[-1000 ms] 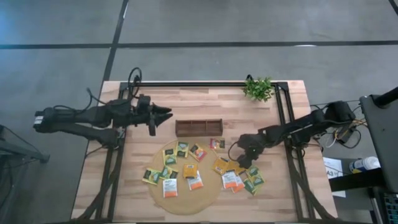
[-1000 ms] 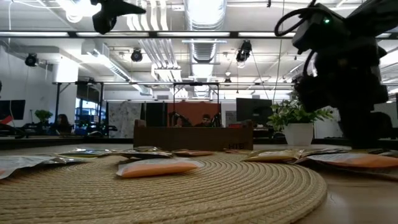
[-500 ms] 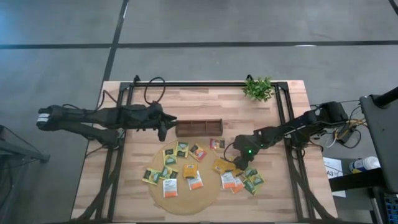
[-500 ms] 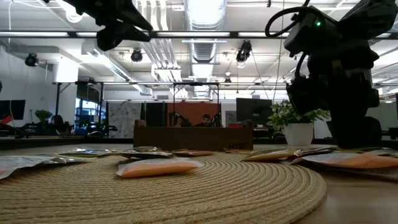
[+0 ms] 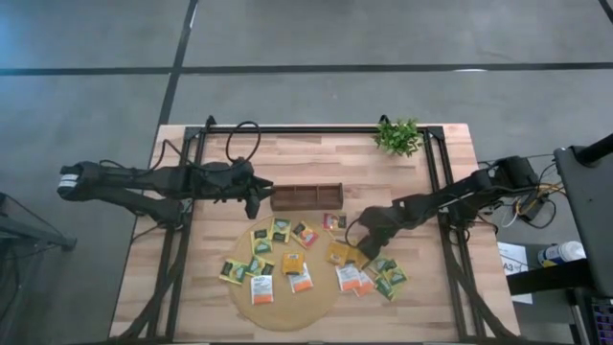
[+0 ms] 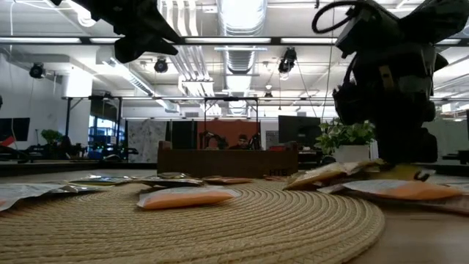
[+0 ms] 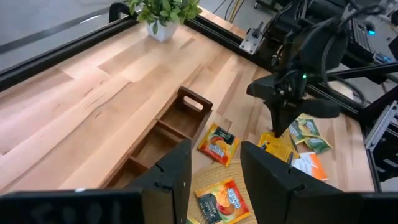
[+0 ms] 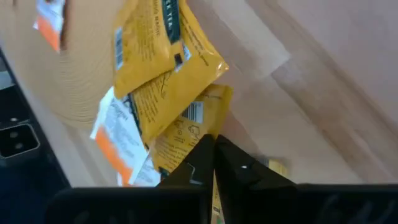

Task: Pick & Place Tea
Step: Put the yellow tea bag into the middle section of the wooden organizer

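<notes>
Several small tea sachets, yellow, green and white with orange, lie on the round tan mat (image 5: 287, 311) and on the wood to its right (image 5: 383, 280). My right gripper (image 5: 353, 241) is low over the mat's right edge, shut on a yellow sachet (image 5: 339, 254). A second yellow sachet (image 8: 163, 56) lies over the held one. My left gripper (image 5: 257, 198) is open and empty, up in the air by the left end of the dark brown tray (image 5: 306, 197). My right gripper pinches the yellow sachet by an edge (image 8: 193, 134) between its two shut fingers (image 8: 233, 165). The fingers come from above, slanting in from the table's right. The held end is tilted up (image 6: 330, 173); the sachet's other end stays down among the neighbouring sachets.
A small green plant (image 5: 398, 136) in a white pot stands at the far right corner. A dark frame (image 5: 429, 192) runs along the table's sides and far edge. One sachet (image 5: 334, 221) lies alone just below the tray's right end.
My left gripper has gone down by the tray's left end. My right gripper has gone a little left onto the yellow sachets; the nearest sachet's end has tilted up off the table, and the sachets beside it have slid slightly left.
</notes>
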